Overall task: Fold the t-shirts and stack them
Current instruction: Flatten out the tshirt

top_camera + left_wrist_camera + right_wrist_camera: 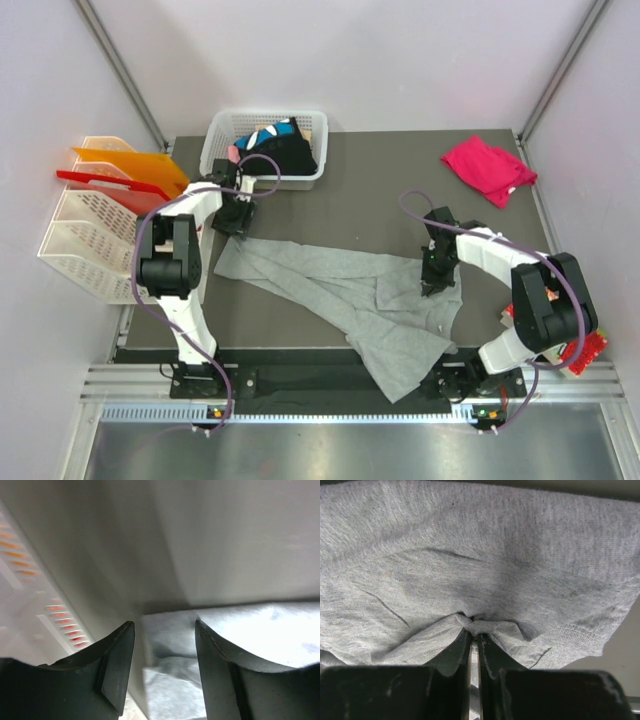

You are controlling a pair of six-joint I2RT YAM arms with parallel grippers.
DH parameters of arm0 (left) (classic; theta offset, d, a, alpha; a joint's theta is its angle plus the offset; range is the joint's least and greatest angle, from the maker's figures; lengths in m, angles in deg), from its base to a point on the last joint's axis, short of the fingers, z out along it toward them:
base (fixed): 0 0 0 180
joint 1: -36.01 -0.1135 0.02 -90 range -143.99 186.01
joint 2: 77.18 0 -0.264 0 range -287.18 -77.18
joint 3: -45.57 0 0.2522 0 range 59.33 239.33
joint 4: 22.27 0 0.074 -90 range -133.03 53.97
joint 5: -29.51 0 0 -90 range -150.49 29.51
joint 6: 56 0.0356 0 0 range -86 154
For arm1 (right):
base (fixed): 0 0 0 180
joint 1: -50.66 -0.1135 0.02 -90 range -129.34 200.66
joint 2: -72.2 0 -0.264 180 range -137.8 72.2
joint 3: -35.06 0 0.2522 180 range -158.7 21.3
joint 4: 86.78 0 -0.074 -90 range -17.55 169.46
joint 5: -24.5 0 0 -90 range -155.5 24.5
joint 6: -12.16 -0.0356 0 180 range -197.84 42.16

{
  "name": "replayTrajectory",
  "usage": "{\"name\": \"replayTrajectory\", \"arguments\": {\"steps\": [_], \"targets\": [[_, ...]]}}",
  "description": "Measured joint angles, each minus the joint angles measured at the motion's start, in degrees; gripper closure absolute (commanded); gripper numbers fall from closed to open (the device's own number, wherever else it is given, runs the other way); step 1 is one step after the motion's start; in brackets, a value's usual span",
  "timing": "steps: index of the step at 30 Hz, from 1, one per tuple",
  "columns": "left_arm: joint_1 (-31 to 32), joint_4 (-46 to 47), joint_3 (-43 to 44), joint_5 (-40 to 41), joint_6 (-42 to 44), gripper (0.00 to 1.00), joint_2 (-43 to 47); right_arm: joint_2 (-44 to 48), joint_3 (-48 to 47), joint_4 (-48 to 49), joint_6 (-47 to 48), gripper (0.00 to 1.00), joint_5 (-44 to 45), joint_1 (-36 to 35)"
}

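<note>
Grey t-shirt lies centre-front on the table, long axis approx 10-to-4 o'clock in top view. Its narrow end is at 10 by the left arm and its 4 o'clock end reaches the near table edge. Plain light grey, rumpled, w/ diagonal folds down the middle. Right gripper sits on its 3 o'clock edge; wrist cam shows the jaws almost together w/ a small pucker of grey cloth nipped btwn them. Left gripper is at the shirt's 10 o'clock corner, fingers spread apart, grey cloth showing btwn them, nothing clamped. Pink t-shirt is bunched at 1 o'clock, well apart. Black t-shirt w/ blue-white patch sits in the white basket at 11 o'clock.
</note>
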Motion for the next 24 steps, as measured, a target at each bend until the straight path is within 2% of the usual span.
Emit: {"name": "replayTrajectory", "arguments": {"steps": [4,14,17,18,19,24], "targets": [[-1.2,1.2,0.0,1.6,0.0,0.46,-0.3,0.5,0.2,-0.1,0.0,1.00,-0.1,0.0],[-1.6,1.3,0.0,0.2,-0.5,0.62,-1.2,0.6,0.5,0.0,0.0,1.00,-0.4,0.0],[-1.6,1.2,0.1,-1.1,-1.4,0.81,-1.2,0.6,0.5,0.0,0.0,1.00,-0.5,0.0],[-1.6,1.0,0.2,-1.8,-1.7,0.93,-1.4,0.6,0.5,0.0,0.0,1.00,-0.5,0.0],[-1.6,0.7,0.4,-2.4,-1.9,0.98,-1.5,0.6,0.5,0.0,0.0,1.00,-0.5,0.0],[-1.4,-0.9,2.2,-4.0,-2.6,1.00,-2.4,0.6,0.3,-0.3,0.0,1.00,-0.6,0.0]]}}
